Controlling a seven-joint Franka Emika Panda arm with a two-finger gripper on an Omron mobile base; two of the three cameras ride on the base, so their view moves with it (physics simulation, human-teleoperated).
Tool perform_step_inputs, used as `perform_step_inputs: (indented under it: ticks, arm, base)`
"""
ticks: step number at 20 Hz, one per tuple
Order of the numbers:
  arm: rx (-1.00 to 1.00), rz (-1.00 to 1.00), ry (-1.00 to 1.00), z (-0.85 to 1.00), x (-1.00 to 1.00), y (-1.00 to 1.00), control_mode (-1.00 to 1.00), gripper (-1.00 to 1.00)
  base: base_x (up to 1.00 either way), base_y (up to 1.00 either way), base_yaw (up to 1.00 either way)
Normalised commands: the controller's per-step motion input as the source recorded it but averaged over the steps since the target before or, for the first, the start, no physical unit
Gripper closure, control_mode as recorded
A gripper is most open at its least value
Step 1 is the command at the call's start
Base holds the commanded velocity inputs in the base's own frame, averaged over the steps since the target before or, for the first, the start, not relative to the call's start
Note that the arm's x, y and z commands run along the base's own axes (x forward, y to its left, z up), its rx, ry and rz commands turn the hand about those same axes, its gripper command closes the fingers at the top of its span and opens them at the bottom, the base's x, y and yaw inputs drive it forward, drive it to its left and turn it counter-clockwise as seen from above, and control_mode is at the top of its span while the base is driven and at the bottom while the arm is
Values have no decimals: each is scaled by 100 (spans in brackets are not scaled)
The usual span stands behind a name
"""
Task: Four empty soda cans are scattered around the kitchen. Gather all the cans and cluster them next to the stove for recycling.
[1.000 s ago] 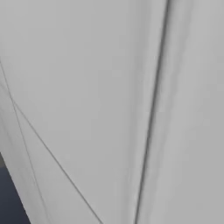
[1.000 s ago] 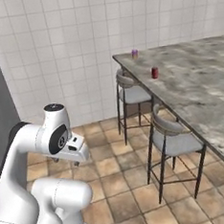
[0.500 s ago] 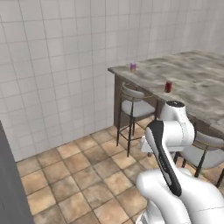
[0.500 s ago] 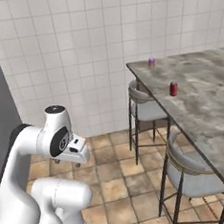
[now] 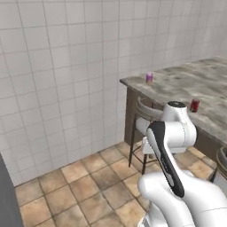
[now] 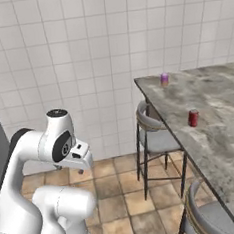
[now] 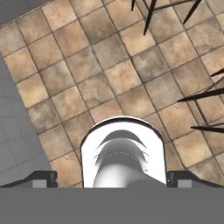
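Gripper (image 7: 111, 178) hanging released, empty; purple can (image 6: 164, 78) and red can (image 6: 193, 118) sitting uncollected on surface (image 6: 213, 105) at 2 o'clock.

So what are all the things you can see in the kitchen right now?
Purple can: one, purple, near the counter's corner by the wall.
Red can: one, dark red, further along the counter, near its edge.
Counter: one, grey marbled stone, on the right.
Stools: two in sight, grey seats on dark metal legs, tucked under the counter.
Wall: white square tiles, behind everything.
Floor: brown stone tiles.
Gripper: one, dark tips, open, holding nothing, pointing down at the floor.
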Motion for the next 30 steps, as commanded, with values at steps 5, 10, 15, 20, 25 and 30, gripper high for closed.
perform_step_inputs:
  ticks: [5, 10, 15, 20, 25, 30]
  arm:
    - [0, 0, 0, 0, 0, 0, 100, -100]
    - [0, 0, 0, 0, 0, 0, 100, -100]
    - [0, 0, 0, 0, 0, 0, 100, -100]
    - [0, 0, 0, 0, 0, 0, 100, -100]
    - [0, 0, 0, 0, 0, 0, 100, -100]
    - [0, 0, 0, 0, 0, 0, 100, -100]
  base:
    - [100, 0, 0]
    - [100, 0, -13]
    - [79, 0, -52]
    - [3, 0, -54]
    - [-34, 17, -53]
    - [-4, 2, -66]
